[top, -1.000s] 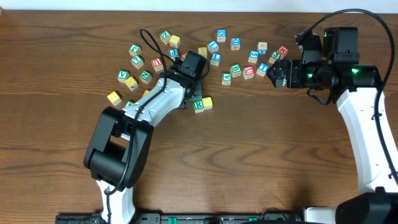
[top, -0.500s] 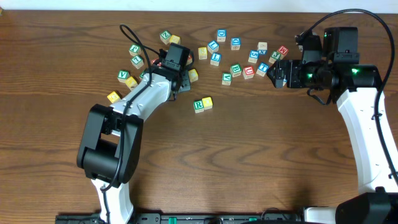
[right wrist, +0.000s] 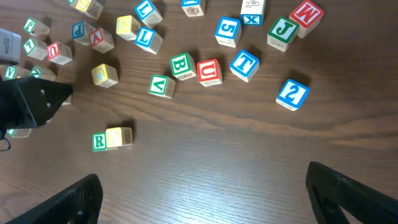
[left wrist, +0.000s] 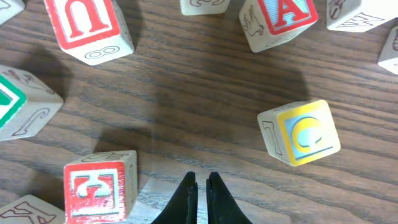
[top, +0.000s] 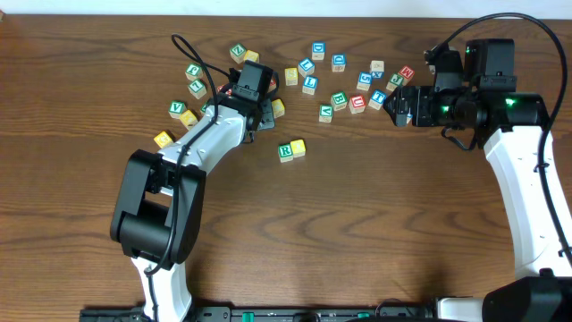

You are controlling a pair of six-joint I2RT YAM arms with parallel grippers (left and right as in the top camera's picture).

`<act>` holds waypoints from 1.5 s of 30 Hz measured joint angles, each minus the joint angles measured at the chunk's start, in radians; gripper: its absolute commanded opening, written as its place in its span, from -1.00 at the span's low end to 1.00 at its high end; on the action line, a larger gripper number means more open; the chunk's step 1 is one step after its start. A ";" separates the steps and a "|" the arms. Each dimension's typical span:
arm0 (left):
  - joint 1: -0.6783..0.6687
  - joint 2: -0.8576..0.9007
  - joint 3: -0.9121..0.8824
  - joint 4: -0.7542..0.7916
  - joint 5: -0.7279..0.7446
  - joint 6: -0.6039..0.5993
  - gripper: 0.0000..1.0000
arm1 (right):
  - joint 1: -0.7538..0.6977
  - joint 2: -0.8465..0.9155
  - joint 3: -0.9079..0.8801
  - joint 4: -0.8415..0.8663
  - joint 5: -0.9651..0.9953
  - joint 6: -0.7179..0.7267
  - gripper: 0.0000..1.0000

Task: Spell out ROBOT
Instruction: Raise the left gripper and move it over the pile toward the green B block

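The wooden counter (top: 375,233) carries everything we see. We take the green-framed R cube (top: 285,152) as our marker. The left arm (top: 210,143) reaches in from the left of it, and the right arm (top: 523,179) stands well off to its right. The left jaws are pressed together with nothing between them, over bare wood back and to the left of the R, clear of every cube. The right jaws stand wide and empty, far to the right of the R. A yellow-faced cube (top: 298,147) touches the R's right side. The second yellow-faced cube (left wrist: 303,132) lies farther back than the R, just ahead and to the right of the left jaws, not touching them. The green-framed B (right wrist: 182,66) and the blue-framed T (right wrist: 244,65) sit back and to the right of the R, with a red-framed U (right wrist: 209,71) between them.
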 measured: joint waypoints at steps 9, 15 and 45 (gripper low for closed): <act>0.000 0.000 0.088 -0.006 0.074 -0.001 -0.85 | 0.000 0.000 0.000 0.000 0.000 0.000 0.98; -0.019 0.000 0.183 -0.138 0.105 -0.001 -0.85 | 0.000 0.000 0.000 0.000 0.000 0.000 0.99; -0.031 -0.004 0.369 -0.334 0.078 0.020 0.53 | 0.000 0.000 0.000 0.000 0.000 0.000 0.98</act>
